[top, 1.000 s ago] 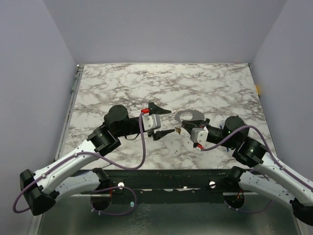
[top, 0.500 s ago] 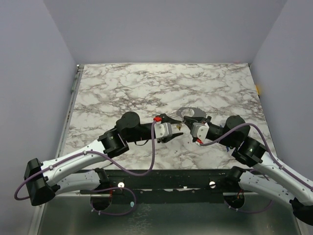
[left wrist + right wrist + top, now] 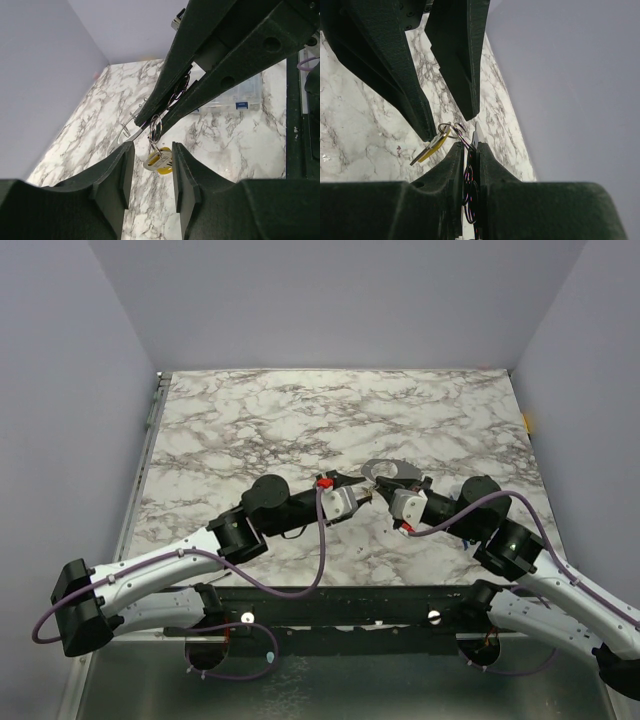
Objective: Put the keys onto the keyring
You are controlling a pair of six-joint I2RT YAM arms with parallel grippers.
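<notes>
My right gripper (image 3: 385, 495) is shut on the keyring (image 3: 468, 141), a flat grey plate with a large hole, clamped edge-on between its fingers, and holds it above the table. The key (image 3: 431, 146), with a yellow-orange head and a whitish metal end, hangs from a small loop of the ring. In the left wrist view the key (image 3: 160, 161) dangles between my left fingers. My left gripper (image 3: 358, 490) is open, its jaws on either side of the key, and I cannot tell whether they touch it. The grey ring shows from above (image 3: 385, 471) just beyond both grippers.
A clear plastic box (image 3: 235, 100) lies on the marble table (image 3: 300, 410) behind the right gripper in the left wrist view. Both arms meet at the near middle of the table. Grey walls stand on three sides.
My left arm has swung right and slightly toward the near edge until its open jaws stand around the hanging key. The right gripper has lifted slightly and stays shut on the ring.
</notes>
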